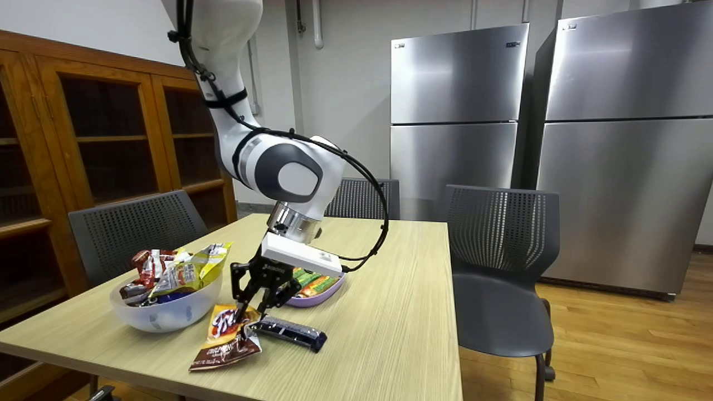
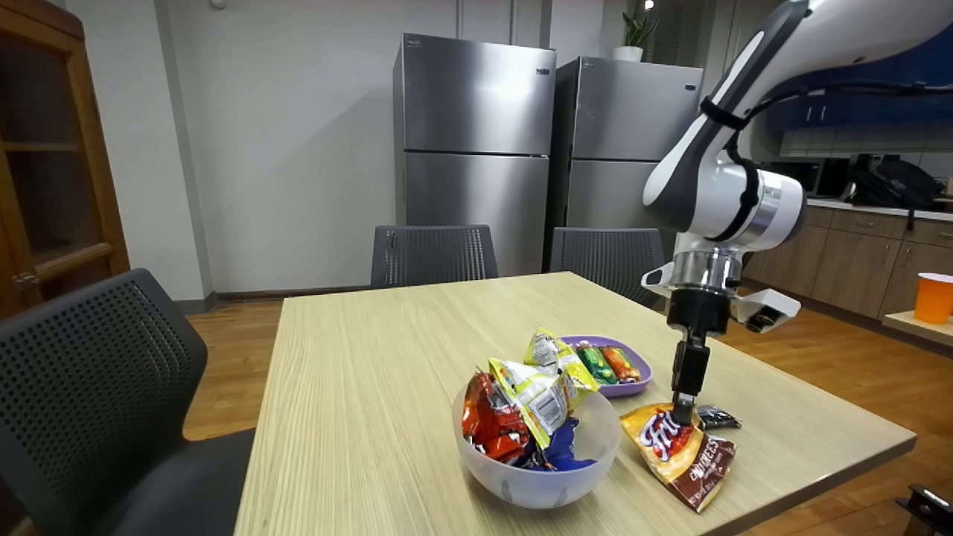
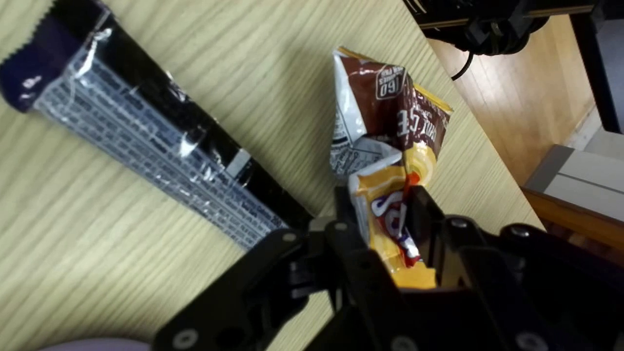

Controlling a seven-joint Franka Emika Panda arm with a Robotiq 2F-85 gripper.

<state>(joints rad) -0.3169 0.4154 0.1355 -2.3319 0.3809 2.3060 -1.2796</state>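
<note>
In the wrist view we see the claw [image 3: 382,202] grasping an orange-and-brown snack bag [image 3: 390,131]: a finger on each side, the foil creased up between them, the brown end pointing to twelve o'clock. The bag lies on the tabletop [image 2: 372,372], near the edge. That view also gives us the small print on a dark wrapped bar [image 3: 161,141] running off toward ten o'clock; its near end is hidden by the claw, and we cannot tell whether they touch. Of the purple tray [image 3: 95,345], only a sliver of rim enters there, at eight o'clock.

In an exterior view we find a frosted bowl [image 1: 161,317] of snack packets [image 1: 186,274] at the bag's ten o'clock, with the bar at three and the tray at two, partly hidden by the claw. In an exterior view we get the tray's green packet [image 2: 597,365] and orange packet [image 2: 620,365] clear of the claw, whose fingers overlap into one shape from that angle. There we also spot an orange cup [image 2: 934,298] at three o'clock and a potted plant [image 2: 628,53] at one, above a refrigerator [image 2: 633,112].
</note>
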